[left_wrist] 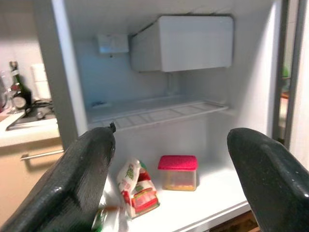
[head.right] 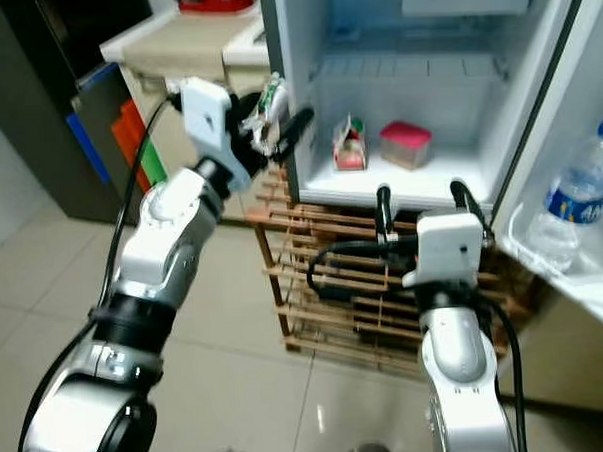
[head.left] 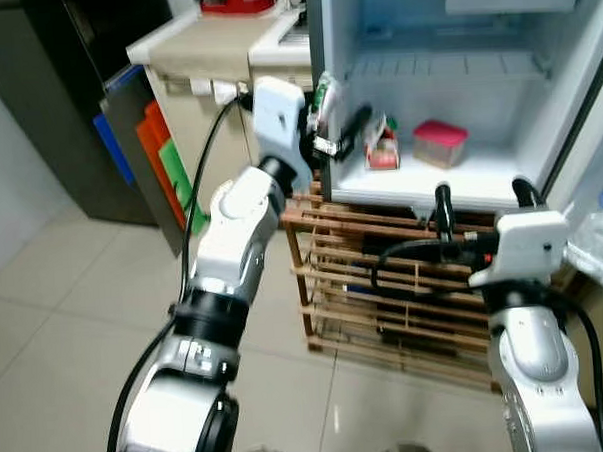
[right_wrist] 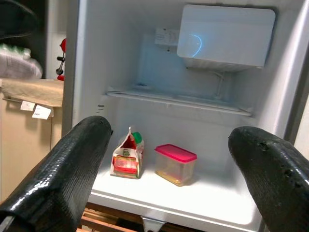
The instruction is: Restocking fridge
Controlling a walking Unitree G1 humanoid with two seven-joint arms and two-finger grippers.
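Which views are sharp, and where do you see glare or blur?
Left eye view: soft overall, the fridge interior bright and washed out. Right wrist view: sharper, with a curved light reflection on the freezer box. Left wrist view: the near fingers blurred, the red-lidded container fairly clear.

The robot's silver left arm reaches up and forward, elbow bent, its white wrist block raised high; the left gripper [head.left: 339, 132] has its black fingers closed around a small green-and-white packet. The right arm stands lower, forearm upright, wrist block level, and the right gripper [head.right: 418, 203] points forward with its two black fingers [right_wrist: 63, 169] spread wide apart and nothing between them.
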